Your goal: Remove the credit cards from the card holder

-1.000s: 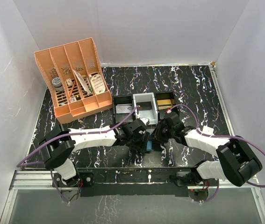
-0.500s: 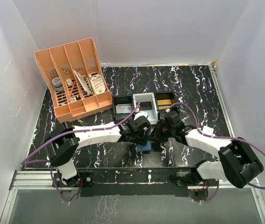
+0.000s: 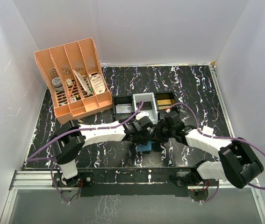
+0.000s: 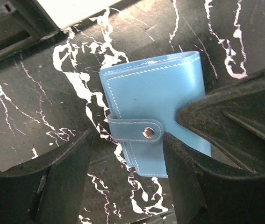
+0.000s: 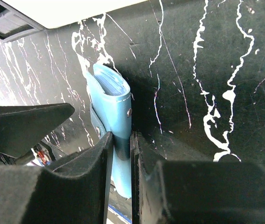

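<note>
You had the right gripper (image 5: 121, 140) clamped on the teal-blue soft card holder (image 5: 113, 100), its snap strap fastened. It sat over the black white-veined tabletop (image 4: 34, 93), just in front of the white rectangular tray (image 3: 139, 99). Your left gripper (image 4: 127, 140) stood with jaws spread either side of it, gripping nothing.

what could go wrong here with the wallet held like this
1. The right claw pinches the card holder by one narrow edge only, so the holder could twist or slip out when tugged.
2. The snap strap is fastened, and the open left claw straddles it. Pulling there might drag the whole holder instead of opening it.
3. Both claws sit very close together and could bump.
</note>
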